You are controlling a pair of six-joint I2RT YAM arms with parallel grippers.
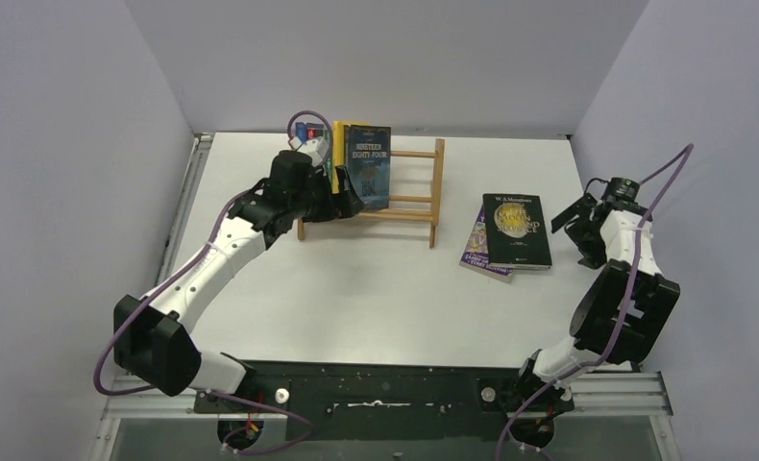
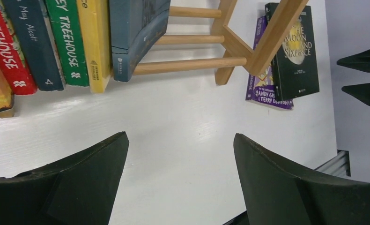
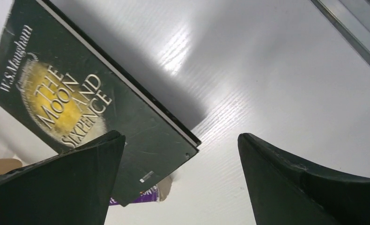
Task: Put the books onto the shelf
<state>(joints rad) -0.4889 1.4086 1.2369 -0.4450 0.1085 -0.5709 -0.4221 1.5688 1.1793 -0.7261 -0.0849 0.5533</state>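
The white table (image 1: 356, 307) carries the shelf (image 1: 438, 192) and a purple book (image 1: 476, 253).

The top view looks down from high above the near edge and takes in the whole table (image 1: 376, 288). The left wrist view sits high and close before the shelf (image 2: 188, 65), looking across the table toward the right side. The right wrist view hangs very near over the black book (image 3: 80, 108), which all three views show.
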